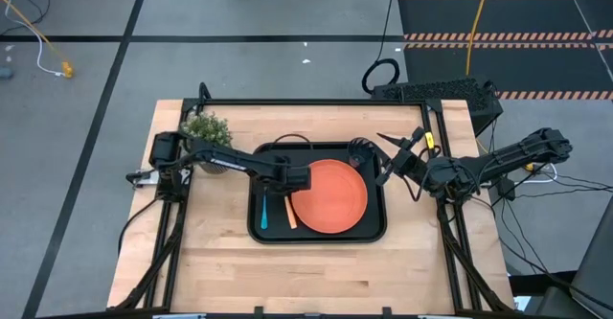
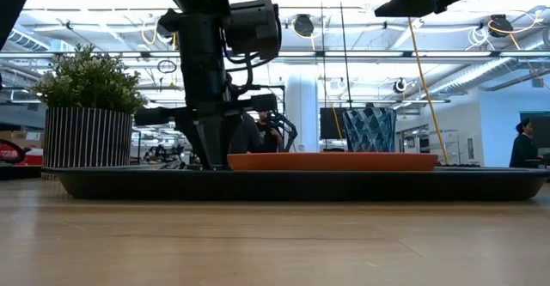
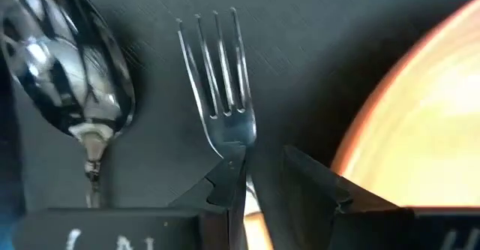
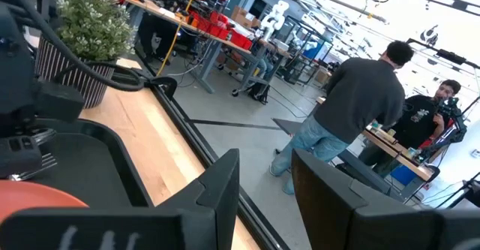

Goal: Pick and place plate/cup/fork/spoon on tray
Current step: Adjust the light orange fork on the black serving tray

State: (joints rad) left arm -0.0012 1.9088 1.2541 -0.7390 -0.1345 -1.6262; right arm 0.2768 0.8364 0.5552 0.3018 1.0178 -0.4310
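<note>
On the black tray [image 1: 375, 225], the left claw [image 3: 264, 176] hangs low with fingers parted around the fork [image 3: 222, 100], apparently not clamping it. Beside it lie the spoon [image 3: 75, 77] and orange plate [image 1: 330, 196]. Right claw [image 1: 385, 170] hovers open near the cup [image 2: 369, 130].

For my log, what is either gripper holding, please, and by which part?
Nothing: the left gripper is open astride the fork; the right gripper is empty.

Prob. robotics lab: workbenches [image 4: 217, 43], cables [image 1: 476, 22].
</note>
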